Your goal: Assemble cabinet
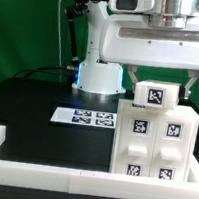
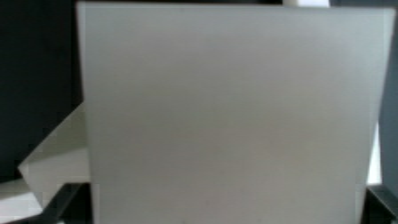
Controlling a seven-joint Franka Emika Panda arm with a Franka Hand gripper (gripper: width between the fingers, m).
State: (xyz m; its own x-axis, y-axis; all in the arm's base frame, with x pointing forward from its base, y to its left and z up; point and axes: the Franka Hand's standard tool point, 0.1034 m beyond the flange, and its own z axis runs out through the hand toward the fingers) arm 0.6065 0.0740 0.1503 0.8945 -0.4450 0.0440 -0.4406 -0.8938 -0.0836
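Exterior view: the cabinet stands upright on the black table, at the near right. It sits just inside the corner formed by the white border rails that run along the near and right sides.

- Its front face carries two columns of square tagged panels, all flush with the shell. A white handle protrudes from each column, and the interior is not visible.
- A smaller tagged block is held in the gripper at the cabinet's top, near its middle.
- The marker board lies flat on the table, left of the cabinet and farther back. It is apart from the cabinet and near the robot base.

The gripper hangs directly above the cabinet.

- Its two dark fingers are spread wide, one on each side of the top block.
- The top block appears to be pinched.

Wrist view: one pale, flat surface fills nearly the whole frame. It is probably the top block seen from close up, but no tag is readable to confirm this.

- Dark shapes at the frame edge look like the fingers, set wide apart with the white surface between them.
- A strip of black table shows beside the white surface.
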